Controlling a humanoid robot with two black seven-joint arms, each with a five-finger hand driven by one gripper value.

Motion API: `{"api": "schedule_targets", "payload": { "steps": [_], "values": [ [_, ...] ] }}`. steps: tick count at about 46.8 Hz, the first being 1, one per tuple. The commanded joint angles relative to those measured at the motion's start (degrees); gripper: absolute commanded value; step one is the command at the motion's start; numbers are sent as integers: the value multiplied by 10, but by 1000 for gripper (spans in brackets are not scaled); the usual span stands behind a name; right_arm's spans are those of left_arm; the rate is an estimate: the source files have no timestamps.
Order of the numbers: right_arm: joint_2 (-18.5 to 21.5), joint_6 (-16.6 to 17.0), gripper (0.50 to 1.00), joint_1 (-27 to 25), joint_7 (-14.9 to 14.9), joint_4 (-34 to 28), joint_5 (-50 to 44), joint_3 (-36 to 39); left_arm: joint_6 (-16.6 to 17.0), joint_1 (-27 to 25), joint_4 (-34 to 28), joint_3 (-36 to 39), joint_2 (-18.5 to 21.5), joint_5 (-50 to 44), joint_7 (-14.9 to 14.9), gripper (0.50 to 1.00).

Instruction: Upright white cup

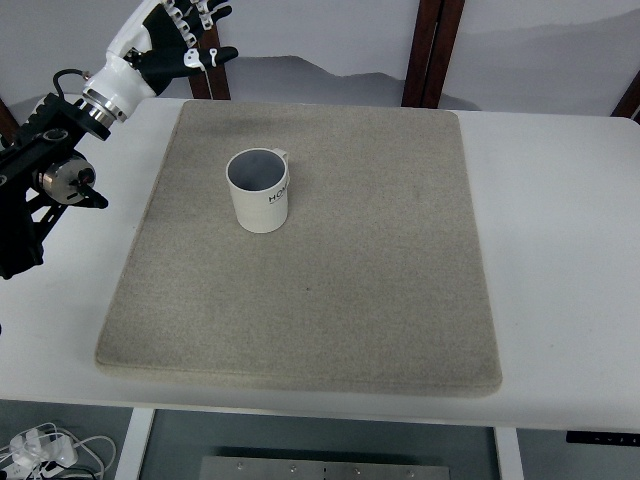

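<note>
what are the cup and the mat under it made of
The white cup looks like glazed ceramic: smooth, slightly glossy walls, a thick rim and a greyish inside. The beige mat looks like felt or a woven fabric pad: matte, speckled surface with soft, rounded edges.

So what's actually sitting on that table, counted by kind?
White ceramic cup, standing upright: 1
Beige square fabric mat under it: 1
Total: 2
The robot's left hand is raised off to the far left, holding nothing.

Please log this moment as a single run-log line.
white ceramic cup: upright on beige mat | left robot hand: open, raised at far-left, clear of cup | right: not visible
</note>
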Motion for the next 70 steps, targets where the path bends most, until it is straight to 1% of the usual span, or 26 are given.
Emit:
{"api": "schedule_targets", "payload": {
  "steps": [1,6,13,17,25,32,35,40,44,53,58,62,67,70],
  "values": [
    [0,0,952,0,0,0,0,0,1,-19,10,0,5,-20,0,994],
    [0,0,952,0,0,0,0,0,2,-43,36,0,5,-58,0,994],
    [0,0,952,0,0,0,0,0,3,-64,54,1,31,-120,0,994],
    [0,0,952,0,0,0,0,0,2,-68,70,0,41,-139,0,992],
    [0,0,952,0,0,0,0,0,1,-69,112,3,42,-181,0,994],
    [0,0,952,0,0,0,0,0,-4,-65,159,0,39,-188,15,994],
    [0,0,952,0,0,0,0,1,-10,-66,172,0,37,-205,33,994],
    [0,0,952,0,0,0,0,2,-12,-65,179,1,33,-261,88,994],
    [0,0,952,0,0,0,0,2,-12,-65,183,1,25,-311,121,994],
    [0,0,952,0,0,0,0,0,-12,-65,210,0,3,-400,174,994],
    [0,0,952,0,0,0,0,0,-12,-59,212,1,-6,-452,206,994],
    [0,0,952,0,0,0,0,0,-9,-58,214,0,-16,-471,221,994],
    [0,0,952,0,0,0,0,1,-14,-40,206,0,-26,-480,223,996],
    [0,0,952,0,0,0,0,1,-10,-35,209,0,-28,-493,223,996]
  ]
}}
